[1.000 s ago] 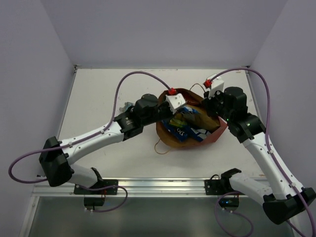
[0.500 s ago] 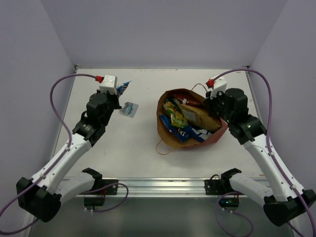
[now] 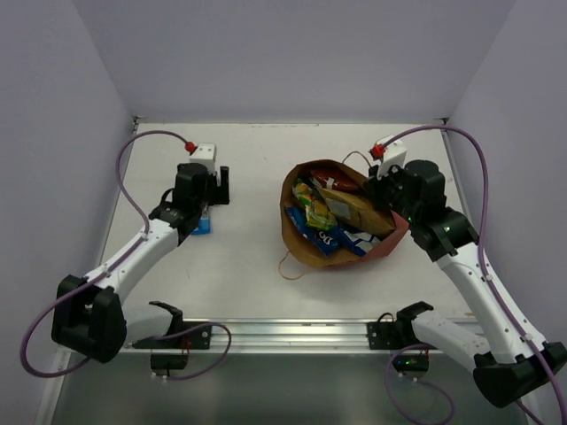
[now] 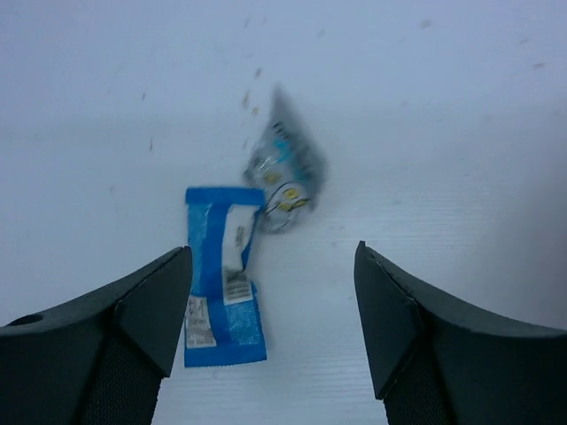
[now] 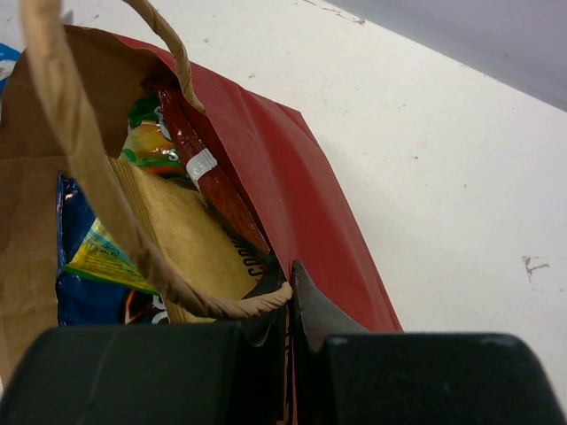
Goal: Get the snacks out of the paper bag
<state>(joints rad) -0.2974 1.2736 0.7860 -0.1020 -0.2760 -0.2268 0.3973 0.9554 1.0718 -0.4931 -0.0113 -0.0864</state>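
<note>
Currently the left fingers [image 4: 164,292] are standing wide apart, gripping nothing. They are hanging over the bench [image 3: 248,274] well to the left of the paper bag [image 3: 299,250].

Two snacks are lying on the bench under them, outside the paper bag. A blue-and-white packet [image 4: 221,301] is lying flat. A silvery packet [image 4: 285,168], blurred in the left wrist view, is sitting just beyond it; whether the two are touching I cannot tell. From above, only the blue-and-white packet is showing beside the left arm.

The paper bag is resting on the bench with its mouth gaping, so its tan inside is showing from above. The right fingers [image 5: 291,301] are pinching shut on the rim of its brick-red wall, at the paper bag's right side. A loop handle [image 5: 84,177] is curving just beside them.

More snacks are sitting inside the paper bag:
- A red packet [image 5: 208,173] is leaning against the red wall.
- A tan bag [image 5: 190,235] is lying next to it.
- A yellow-green packet [image 5: 146,142] is lying deeper in.
- A blue packet [image 3: 332,239] is lying near the mouth.
</note>
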